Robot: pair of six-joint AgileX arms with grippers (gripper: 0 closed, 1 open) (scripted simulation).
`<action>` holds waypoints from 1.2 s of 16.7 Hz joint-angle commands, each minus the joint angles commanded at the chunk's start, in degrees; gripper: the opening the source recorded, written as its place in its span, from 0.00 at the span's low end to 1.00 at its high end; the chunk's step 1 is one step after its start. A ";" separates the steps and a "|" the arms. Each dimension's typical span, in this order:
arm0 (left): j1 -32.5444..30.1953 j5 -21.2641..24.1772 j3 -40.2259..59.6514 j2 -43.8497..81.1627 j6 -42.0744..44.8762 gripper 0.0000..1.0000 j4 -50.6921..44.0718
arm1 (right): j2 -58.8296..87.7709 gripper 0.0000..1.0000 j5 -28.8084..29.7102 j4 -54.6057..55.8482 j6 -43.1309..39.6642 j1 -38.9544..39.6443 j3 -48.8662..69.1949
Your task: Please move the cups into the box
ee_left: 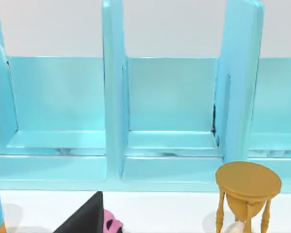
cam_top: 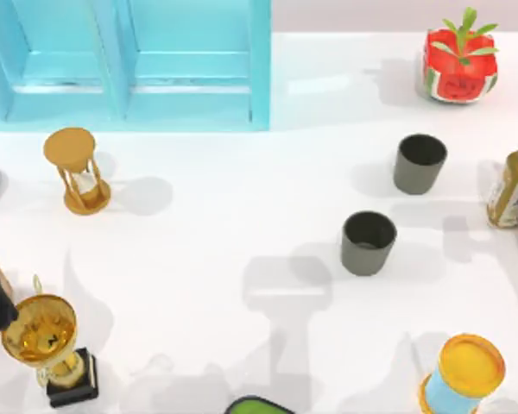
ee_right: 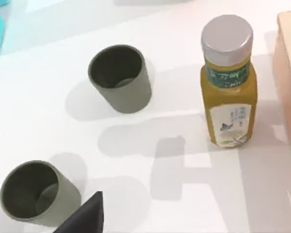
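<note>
Cups, two matching dark grey ones, stand upright and empty on the white bench point(cam_top: 207, 259) in the top view. One cup point(cam_top: 368, 242) point(ee_right: 36, 193) sits toward 4 o'clock of centre; the other cup point(cam_top: 419, 162) point(ee_right: 121, 77) stands near it at its 1 o'clock, apart from it. The light blue box point(cam_top: 129, 65) point(ee_left: 169, 121) lies at 11 o'clock along the far edge, well apart from both. A bottle point(cam_top: 514, 185) point(ee_right: 228, 82) with a silver cap stands at 3 o'clock. An hourglass point(cam_top: 78, 171) point(ee_left: 247, 194) stands at 9 o'clock, near the box. A golden trophy point(cam_top: 47, 345) is at 8 o'clock, a yellow-lidded can point(cam_top: 462, 375) at 5 o'clock, a watermelon-patterned pot point(cam_top: 457, 62) at 1 o'clock. Whether either gripper is wide or narrow cannot be told.
</note>
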 joint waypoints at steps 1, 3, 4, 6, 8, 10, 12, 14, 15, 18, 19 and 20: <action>0.00 0.00 0.00 0.00 0.00 1.00 0.00 | 6.37 1.00 0.23 -4.65 1.20 1.22 5.61; 0.00 0.00 0.00 0.00 0.00 1.00 0.00 | 19.38 1.00 0.76 -13.76 3.20 3.61 17.14; 0.00 0.00 0.00 0.00 0.00 1.00 0.00 | 25.93 1.00 1.05 -18.14 3.98 4.73 23.02; 0.00 0.00 0.00 0.00 0.00 1.00 0.00 | 38.80 1.00 1.63 -26.29 5.08 6.74 34.91; 0.00 0.00 0.00 0.00 0.00 1.00 0.00 | 50.95 1.00 2.10 -33.23 5.61 8.40 46.79; 0.00 0.00 0.00 0.00 0.00 1.00 0.00 | 62.05 1.00 2.41 -38.78 5.72 9.69 58.24; 0.00 0.00 0.00 0.00 0.00 1.00 0.00 | 71.61 1.00 2.56 -42.88 5.53 10.52 68.81; 0.00 0.00 0.00 0.00 0.00 1.00 0.00 | 79.03 1.00 2.57 -45.47 5.20 10.88 77.85; 0.00 0.00 0.00 0.00 0.00 1.00 0.00 | 81.97 1.00 2.54 -46.32 5.05 10.95 81.65; 0.00 0.00 0.00 0.00 0.00 1.00 0.00 | 87.79 1.00 2.37 -47.62 4.71 10.87 89.65; 0.00 0.00 0.00 0.00 0.00 1.00 0.00 | 88.70 1.00 2.32 -47.73 4.66 10.81 91.06; 0.00 0.00 0.00 0.00 0.00 1.00 0.00 | 89.16 1.00 2.29 -47.76 4.63 10.77 91.82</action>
